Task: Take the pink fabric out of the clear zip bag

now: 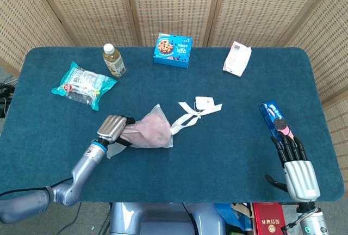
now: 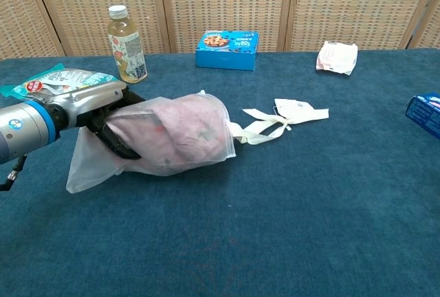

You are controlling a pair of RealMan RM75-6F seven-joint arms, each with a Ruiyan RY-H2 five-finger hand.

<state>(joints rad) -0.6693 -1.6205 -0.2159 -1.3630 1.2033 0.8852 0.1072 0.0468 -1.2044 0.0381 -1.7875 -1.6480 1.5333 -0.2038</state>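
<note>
Woven straw-colored screens (image 1: 174, 6) stand behind a table (image 1: 228, 153) covered in soft dark blue cloth. Near the front left of the table lies the bag (image 2: 161, 139), thin, see-through and crinkly, puffed round at one end and flat and floppy at the other. The pink fabric (image 2: 182, 132) is still inside it, a soft lumpy bundle filling the round end. Flat cream straps (image 2: 265, 126) come out of the bag's right end and trail over the cloth to a small white tag (image 2: 295, 106). The left hand (image 2: 103, 108), silver on the back with black fingers, grips the bag from the left, its fingers wrapped around the bundle, and the flat tail of the bag hangs below it. The right hand (image 1: 298, 165) is far away at the front right edge, holding nothing, with its fingers straight and spread. Just beyond it lies a long blue cookie box (image 1: 277, 119). At the back stand a bottle (image 1: 113, 60) of yellow drink, a shiny green snack pack (image 1: 83, 84), a flat blue box (image 1: 173, 50) and a small white pack (image 1: 237, 58).
</note>
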